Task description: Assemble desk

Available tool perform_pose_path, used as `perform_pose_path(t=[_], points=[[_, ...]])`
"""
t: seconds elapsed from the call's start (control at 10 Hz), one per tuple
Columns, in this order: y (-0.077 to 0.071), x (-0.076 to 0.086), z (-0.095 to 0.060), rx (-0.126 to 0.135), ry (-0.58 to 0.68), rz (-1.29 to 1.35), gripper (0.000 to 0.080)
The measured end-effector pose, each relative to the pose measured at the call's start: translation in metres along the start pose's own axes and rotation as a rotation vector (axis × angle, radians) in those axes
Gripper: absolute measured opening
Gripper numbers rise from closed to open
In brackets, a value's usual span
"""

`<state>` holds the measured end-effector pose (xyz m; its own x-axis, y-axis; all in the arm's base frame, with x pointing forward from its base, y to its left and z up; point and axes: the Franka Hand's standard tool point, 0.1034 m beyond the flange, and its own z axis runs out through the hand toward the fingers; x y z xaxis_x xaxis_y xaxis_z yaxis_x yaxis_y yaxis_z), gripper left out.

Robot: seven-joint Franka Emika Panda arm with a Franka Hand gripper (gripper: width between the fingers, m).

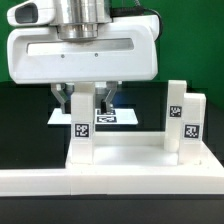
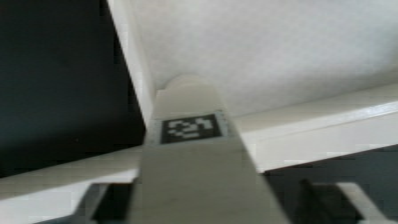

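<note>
— Plastic, white and matte, throughout: square leg [image 1: 83,128] upright near the exterior view's left, two more legs [image 1: 184,118] standing together at that view's right, all blocky with flat faces.

— And the desk top [image 1: 125,150]?

— Flat, lying behind the long L-shaped rail [image 1: 100,178] on the black worktop [image 1: 25,120].

— Labels?

— Black-and-white square tags on each leg; tag [image 2: 191,127] sharp enough in the wrist view, no readable writing. Marker board [image 1: 105,117] further back.

— End effector [image 1: 84,100]?

— Part spread, fingers [image 1: 66,100] flanking the left leg's upper end. Touching or just apart: cannot tell.
</note>
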<state>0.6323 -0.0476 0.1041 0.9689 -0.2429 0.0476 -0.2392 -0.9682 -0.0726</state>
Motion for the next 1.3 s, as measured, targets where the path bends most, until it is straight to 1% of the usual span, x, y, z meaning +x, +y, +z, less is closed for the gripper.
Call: perform_pose_path(t=[0.1, 0.2, 0.3, 0.6, 0.7, 0.8, 1.0, 1.1, 1.2, 1.3], points=[[0.0033, 0.0002, 0.0002, -0.005, 0.0, 0.044, 0.0295], [0.0043, 0.0001, 0.0006, -0.005, 0.0, 0.143, 0.0295], [0.0047, 0.0002, 0.0007, -0.005, 0.0, 0.183, 0.0295], [0.0057, -0.0002, 0.002, -0.002, 0.012, 0.576, 0.0294], [0.0059, -0.0004, 0.0024, 0.015, 0.009, 0.778, 0.0293], [0.0077, 0.0, 0.0023, 0.06, -0.007, 0.966, 0.0293], [0.0104, 0.0003, 0.002, 0.113, -0.032, 1.207, 0.0294], [0.0095, -0.0002, 0.0024, 0.119, -0.041, 1.303, 0.0294], [0.0089, -0.0004, 0.0025, 0.117, -0.042, 1.312, 0.0294], [0.0091, -0.0004, 0.0025, 0.117, -0.041, 1.293, 0.031]])
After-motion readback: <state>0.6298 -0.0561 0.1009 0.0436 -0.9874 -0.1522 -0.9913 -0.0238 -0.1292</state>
